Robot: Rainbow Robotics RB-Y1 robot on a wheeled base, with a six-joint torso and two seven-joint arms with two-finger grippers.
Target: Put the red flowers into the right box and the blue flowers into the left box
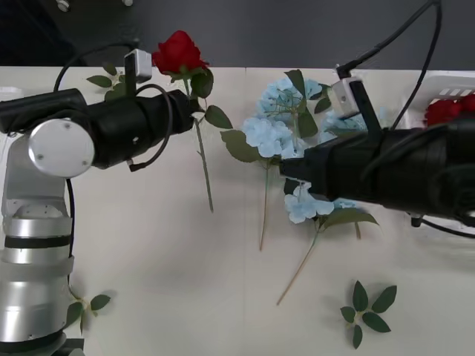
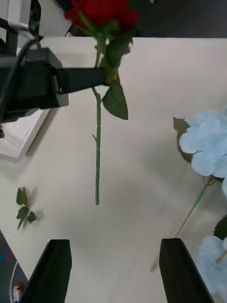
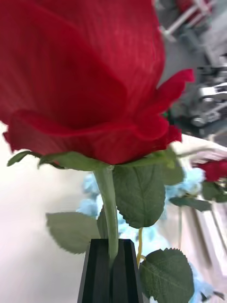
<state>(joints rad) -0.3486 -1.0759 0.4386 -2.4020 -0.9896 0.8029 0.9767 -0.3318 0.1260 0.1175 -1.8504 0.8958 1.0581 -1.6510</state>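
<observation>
— One red rose (image 1: 178,50) is off the table (image 1: 148,245), gripped by the left hand (image 1: 194,104) just under the bloom, with its stem hanging down over the tabletop.

— How does that hand hold it?

— Its black fingers (image 3: 111,272) are closed flat on the stem, as the left wrist view shows (the bloom looms right above them, a serrated leaf (image 3: 138,191) beside). In the right wrist view the same hand (image 2: 101,78) reaches in from the side and the stem (image 2: 98,147) dangles free, its tip clear of the table.

— And the right hand?

— In the front view it sits beside the blue flowers (image 1: 278,122), hidden by its own arm there. Its wrist view shows both fingers (image 2: 52,270) spread wide apart with nothing between them, above bare table.

— Where are the blue flowers?

— Lying on the table in a loose group right of centre, stems pointing toward the robot; one pale cluster (image 1: 306,204) lies just under the right arm. I cannot count them all, since the arm covers part.

— The boxes?

— The right box (image 1: 445,78) is at the far right edge, with red blooms (image 1: 445,110) already in it. A white tray edge (image 2: 21,135) shows behind the left hand in the right wrist view. Loose leaf sprigs (image 1: 367,311) lie near the front of the table.
</observation>
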